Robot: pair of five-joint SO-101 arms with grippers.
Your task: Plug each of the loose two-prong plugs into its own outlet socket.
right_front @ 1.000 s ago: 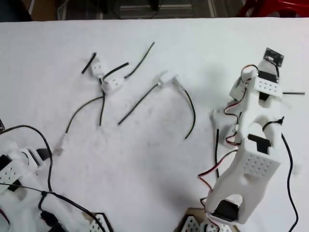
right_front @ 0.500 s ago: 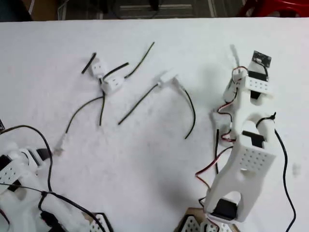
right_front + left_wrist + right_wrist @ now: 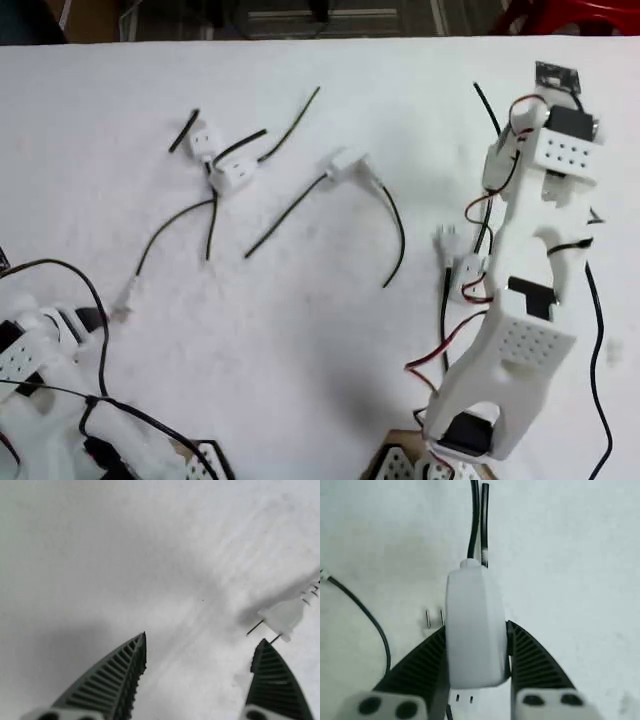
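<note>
Outlet socket (image 3: pixel 472 605) sits clamped in my right claw (image 3: pixel 476 628). My left claw (image 3: pixel 201 639) gapes wide, a two-prong plug (image 3: pixel 283 617) just beside it.

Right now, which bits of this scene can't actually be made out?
- Right wrist view: the white corded block clamped in the right pincer hides the body behind two prongs.
- Left wrist view: the plug by the open left pincer has its cord cut by the edge.
- High view: the right arm covers its grasp.

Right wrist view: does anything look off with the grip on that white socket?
Slightly: the right gripper clamps the socket lengthwise, its slotted end apparently facing back into the grip, cord pointing away.
</note>
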